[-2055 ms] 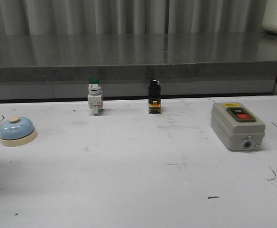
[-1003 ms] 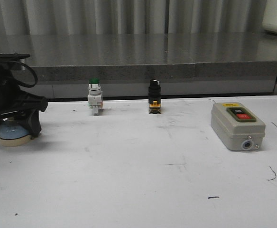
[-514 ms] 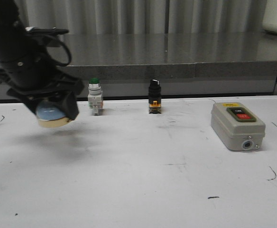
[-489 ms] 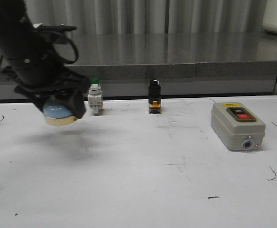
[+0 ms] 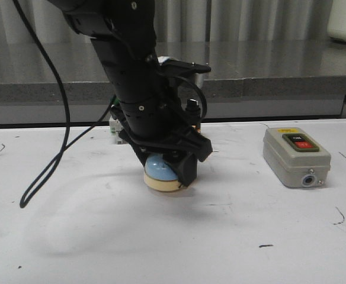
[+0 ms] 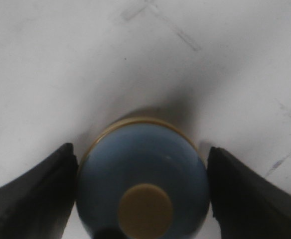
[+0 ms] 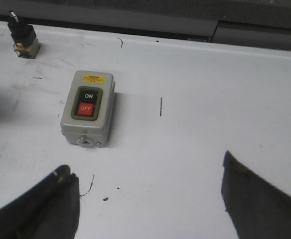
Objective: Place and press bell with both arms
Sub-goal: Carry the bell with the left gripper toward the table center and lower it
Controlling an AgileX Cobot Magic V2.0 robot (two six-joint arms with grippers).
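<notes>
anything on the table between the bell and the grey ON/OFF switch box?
Nothing: in the front view, only bare, scuffed white table lies between the bell, held by the left gripper, and the switch box.

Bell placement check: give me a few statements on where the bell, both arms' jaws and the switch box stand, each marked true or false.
1. The left gripper has its jaws closed around the bell. True.
2. The bell sits at the table's far left edge. False: it is near the middle of the table.
3. The right gripper holds the grey switch box. False: its jaws are open and empty, short of the box.
4. The bell's cream knob points up. True.
</notes>
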